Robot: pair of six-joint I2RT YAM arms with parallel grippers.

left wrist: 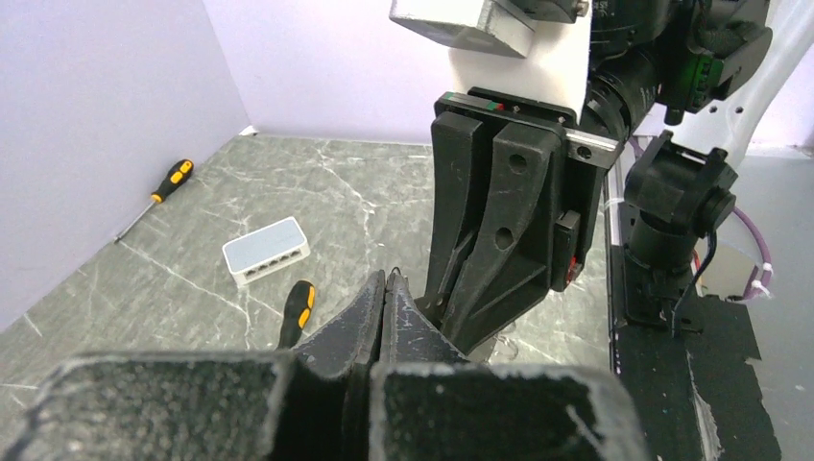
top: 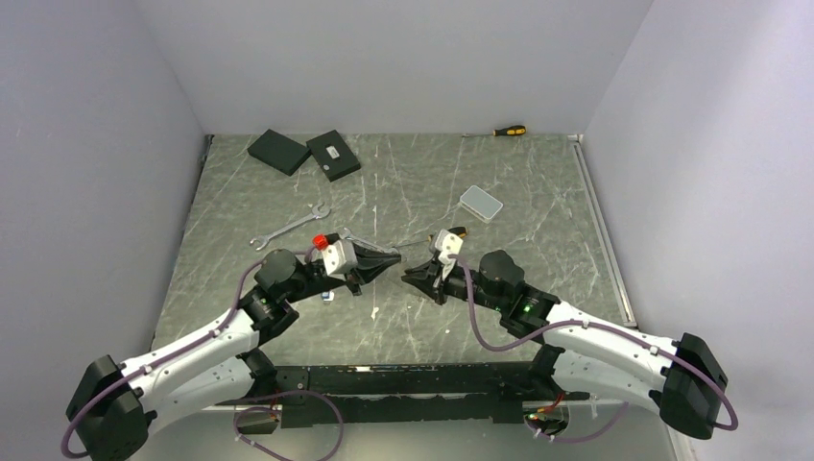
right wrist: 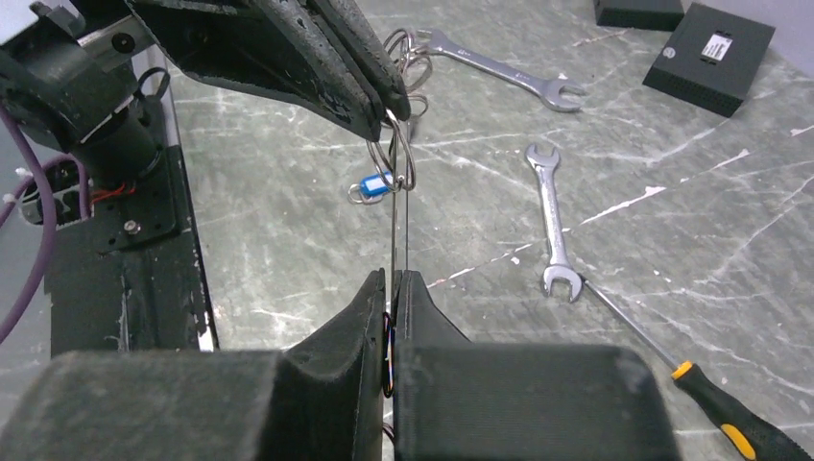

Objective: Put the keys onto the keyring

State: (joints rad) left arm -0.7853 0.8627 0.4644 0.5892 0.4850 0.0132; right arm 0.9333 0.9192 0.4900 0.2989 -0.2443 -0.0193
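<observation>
The keyring point(right wrist: 400, 216) is at the left gripper's fingertips, its rings round, with thin keys seen edge-on between the two grippers above the table. My left gripper point(top: 395, 261) point(left wrist: 387, 279) is shut on the keyring. My right gripper point(top: 412, 272) point(right wrist: 393, 278) is shut on the near end of the keys, which run in between the fingers. No keys lie on the table. One silver spanner point(right wrist: 499, 72) point(top: 288, 228) lies beyond the left gripper. The other spanner point(right wrist: 552, 216) lies to the right of the loop in the right wrist view.
A blue tag point(right wrist: 372, 186) and small rings point(right wrist: 408, 48) lie below the left gripper. One yellow-and-black screwdriver point(right wrist: 734, 432) point(left wrist: 297, 312) rests near the second spanner, another screwdriver point(top: 509, 131) by the back wall. A white box point(top: 481, 203) and two black boxes point(top: 279, 151) point(top: 333, 155) sit farther back.
</observation>
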